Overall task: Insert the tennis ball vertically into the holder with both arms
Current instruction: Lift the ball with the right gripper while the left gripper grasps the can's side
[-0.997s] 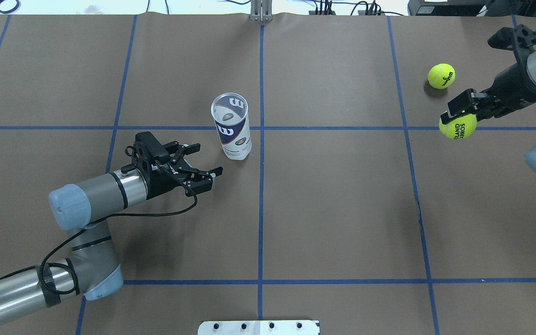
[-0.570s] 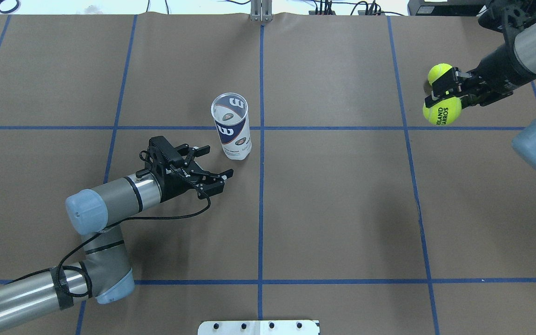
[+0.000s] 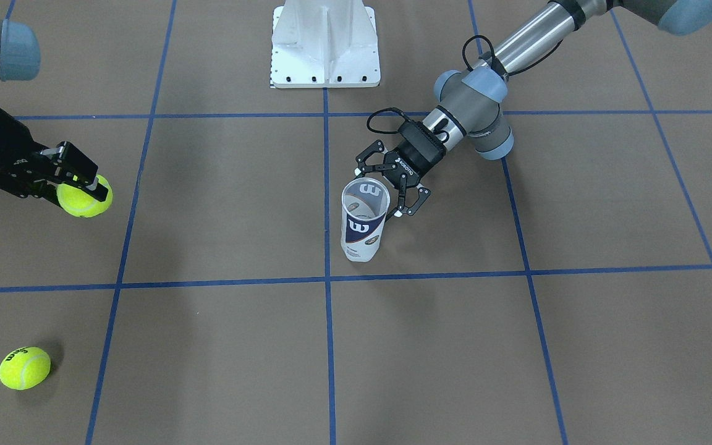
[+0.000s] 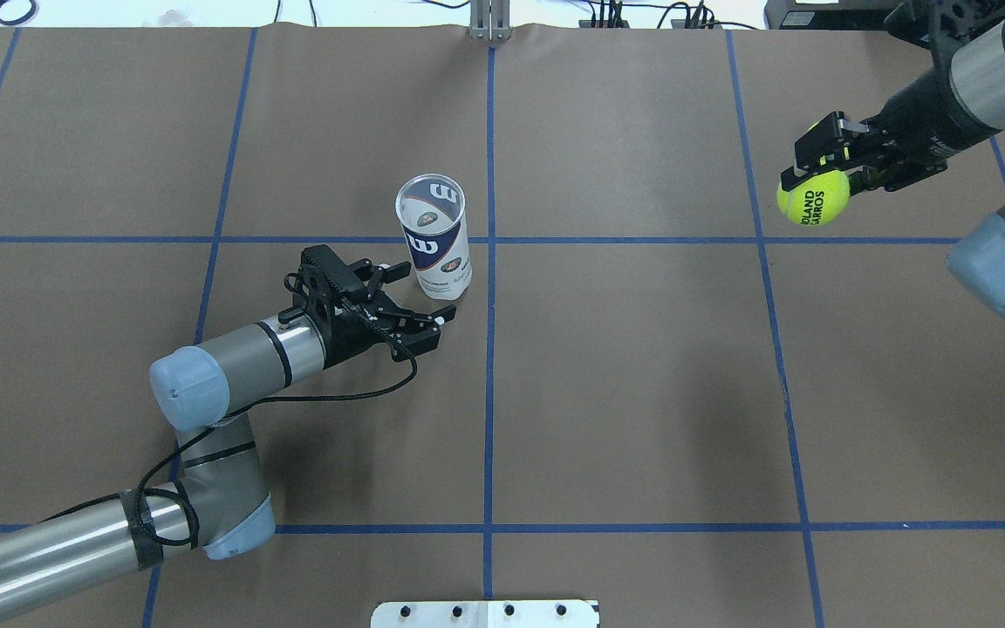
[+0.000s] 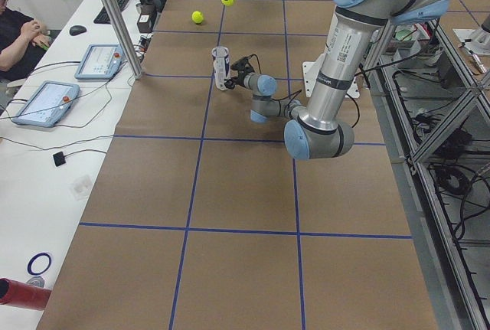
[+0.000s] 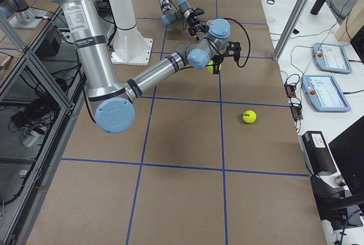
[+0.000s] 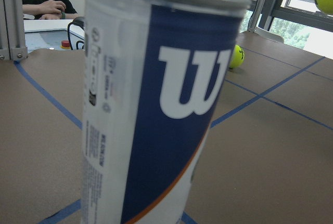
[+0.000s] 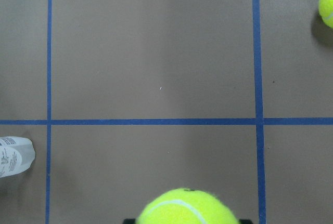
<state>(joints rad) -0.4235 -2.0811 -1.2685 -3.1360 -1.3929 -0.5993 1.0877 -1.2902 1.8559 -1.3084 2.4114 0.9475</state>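
Note:
The holder (image 4: 433,240) is a clear can with a navy-and-white W label, standing upright and open-topped near the table's middle; it also shows in the front view (image 3: 363,222). It fills the left wrist view (image 7: 156,104). My left gripper (image 4: 420,295) is open, about halfway up the can, one finger on each side, with no contact visible. My right gripper (image 4: 825,161) is shut on a yellow tennis ball (image 4: 814,196) and holds it above the table at the far right. The ball shows in the right wrist view (image 8: 190,208) and the front view (image 3: 84,194).
A second tennis ball (image 3: 24,368) lies on the table beyond the right gripper, mostly hidden by it in the overhead view. The white pedestal base (image 3: 325,43) stands at the robot's edge. A seated operator (image 5: 15,31) and tablets are beside the far side of the table.
My left gripper has moved forward and right, up to the can, staying open. My right gripper has carried the ball up, leftward and toward the far side of the table.

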